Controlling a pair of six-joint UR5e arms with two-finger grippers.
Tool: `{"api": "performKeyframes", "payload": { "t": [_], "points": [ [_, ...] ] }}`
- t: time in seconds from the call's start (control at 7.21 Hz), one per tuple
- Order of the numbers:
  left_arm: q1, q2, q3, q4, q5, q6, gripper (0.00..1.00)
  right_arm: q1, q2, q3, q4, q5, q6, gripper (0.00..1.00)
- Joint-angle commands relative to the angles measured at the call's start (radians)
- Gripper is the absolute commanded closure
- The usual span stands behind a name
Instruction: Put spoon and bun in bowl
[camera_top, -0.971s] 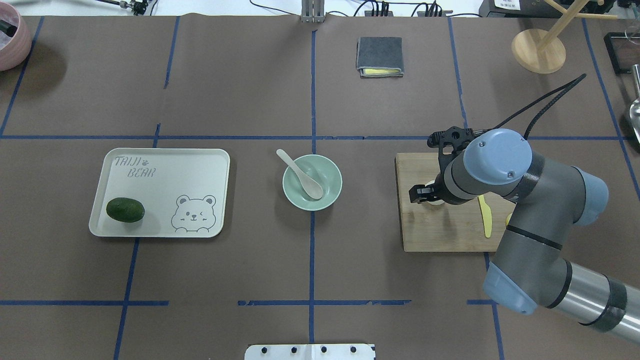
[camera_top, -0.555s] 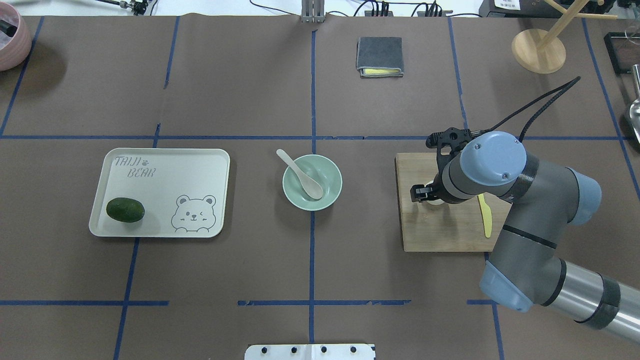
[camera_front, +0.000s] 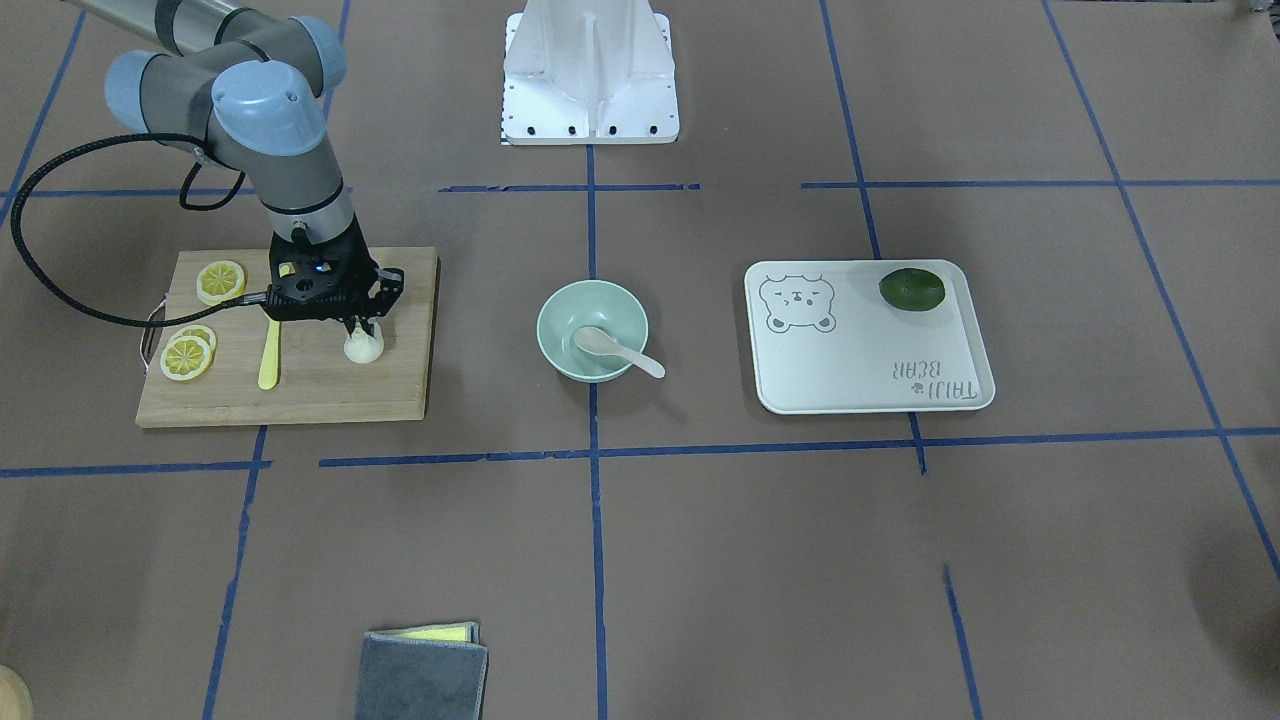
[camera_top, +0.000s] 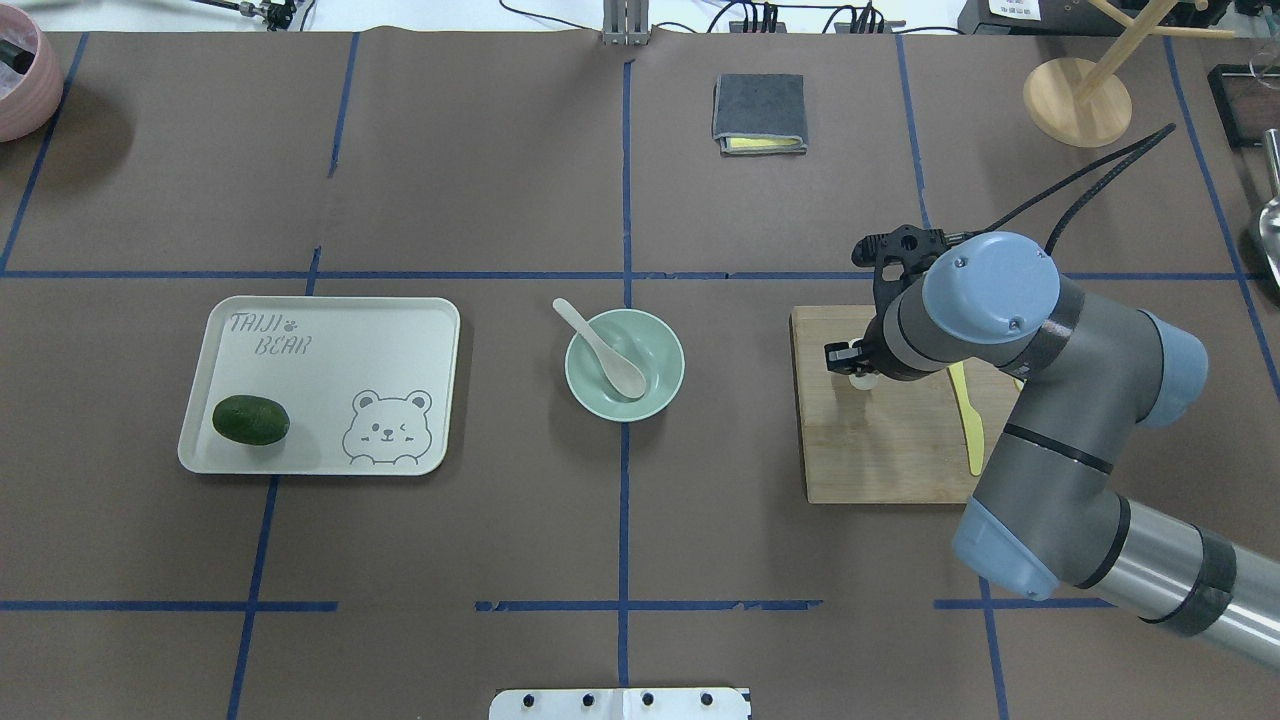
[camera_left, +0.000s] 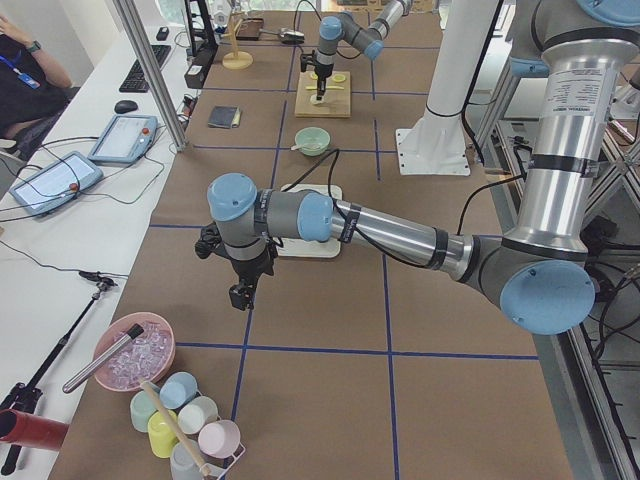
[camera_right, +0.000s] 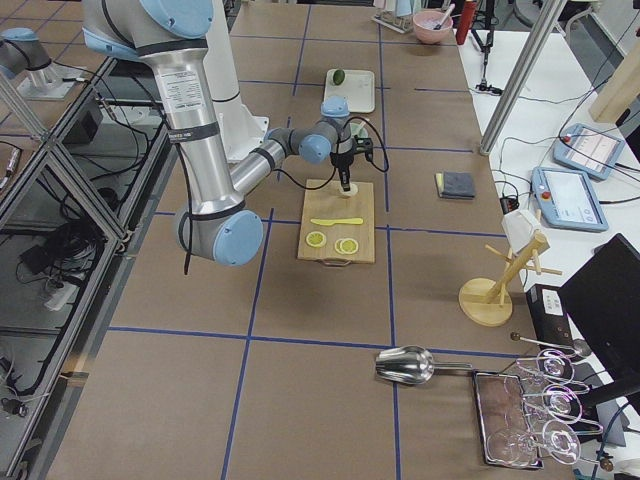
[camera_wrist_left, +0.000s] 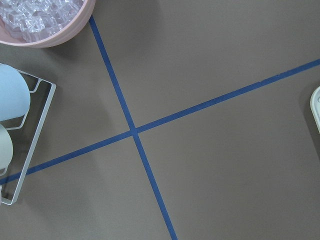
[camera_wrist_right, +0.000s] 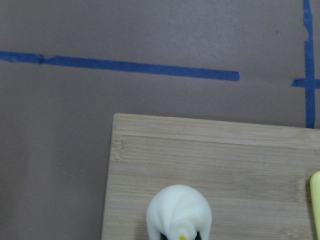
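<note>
The white pleated bun (camera_wrist_right: 179, 207) sits pinched and squeezed tall between my right gripper's fingers (camera_front: 360, 335) over the wooden cutting board (camera_top: 880, 460). It also shows in the overhead view (camera_top: 864, 380), partly under the wrist, and in the front view (camera_front: 364, 347). The off-white spoon (camera_top: 605, 350) lies with its scoop in the mint-green bowl (camera_top: 655, 335) and its handle over the rim. My left gripper (camera_left: 240, 296) hangs over bare table far from the bowl. It is open.
A yellow knife (camera_front: 270, 350) and lemon slices (camera_front: 187, 355) lie on the board. A cream tray (camera_top: 380, 340) with a dark green fruit (camera_top: 250, 420) stands left of the bowl. A grey cloth (camera_top: 760, 110) lies far back. A pink ice bowl (camera_wrist_left: 45, 20) is near the left wrist.
My right gripper has moved with the bun toward the board's far side, away from the robot. The spoon, bowl and tray have not moved.
</note>
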Motion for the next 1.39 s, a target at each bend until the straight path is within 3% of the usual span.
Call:
{"api": "performKeyframes", "payload": {
  "t": [0.0, 0.28, 0.55, 0.69, 0.83, 0.97, 1.11, 1.25],
  "points": [
    [0.0, 0.0, 0.0, 0.0, 0.0, 0.0, 0.0, 0.01, 0.181, 0.016, -0.187, 0.005, 0.019, 1.0],
    [0.0, 0.0, -0.003, 0.0, 0.0, 0.0, 0.0, -0.031, 0.289, -0.016, -0.219, -0.001, 0.135, 1.0],
    [0.0, 0.0, -0.006, 0.0, 0.0, 0.0, 0.0, -0.091, 0.419, -0.143, -0.218, -0.047, 0.209, 1.0],
    [0.0, -0.002, -0.006, 0.0, 0.0, 0.0, 0.0, -0.119, 0.468, -0.21, -0.216, -0.078, 0.222, 0.95],
    [0.0, -0.002, -0.006, 0.0, 0.0, 0.0, 0.0, -0.14, 0.484, -0.229, -0.215, -0.08, 0.225, 0.84],
    [0.0, -0.002, -0.006, 0.002, 0.0, 0.0, 0.0, -0.143, 0.505, -0.252, -0.212, -0.081, 0.237, 0.65],
    [0.0, -0.002, -0.008, 0.002, 0.0, 0.0, 0.0, -0.144, 0.527, -0.286, -0.212, -0.106, 0.236, 0.16],
    [0.0, -0.002, -0.008, 0.002, -0.002, 0.0, 0.0, -0.142, 0.528, -0.291, -0.21, -0.118, 0.23, 0.0]
  ]
}}
